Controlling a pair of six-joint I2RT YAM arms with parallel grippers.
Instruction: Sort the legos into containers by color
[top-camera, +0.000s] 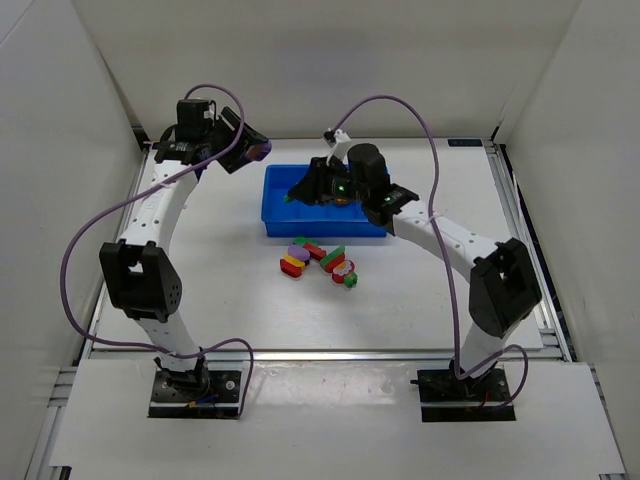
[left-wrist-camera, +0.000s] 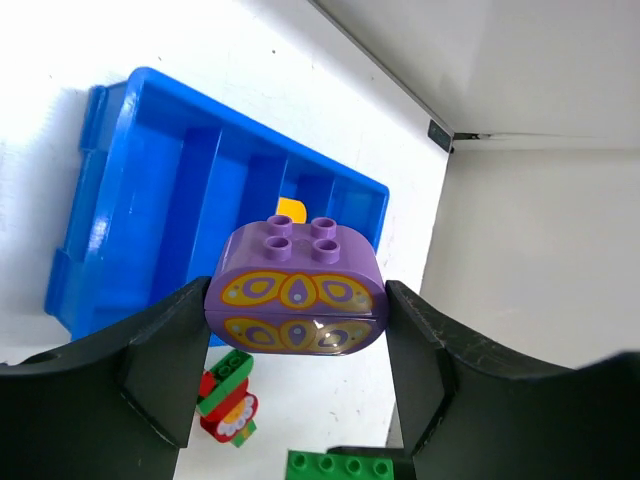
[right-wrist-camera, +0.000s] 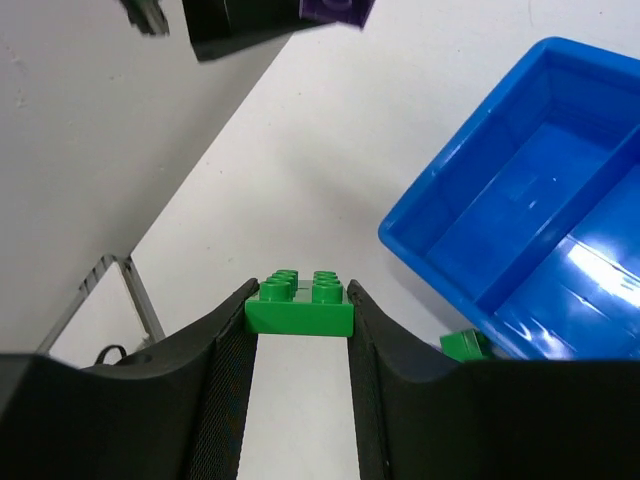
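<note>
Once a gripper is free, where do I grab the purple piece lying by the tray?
Probably its upper half, from above on the left: the purple piece sits far-left among the loose legos, with bare table on that side, while the red brick crowds its right.

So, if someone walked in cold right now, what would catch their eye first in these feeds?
Both arms are loaded. The left end effector grips a purple oval lego held up to the left of the blue tray, and the right end effector pinches a green brick by the tray's edge. After that, the eye goes to the bright pile of legos on the white table, just in front of the tray.
</note>
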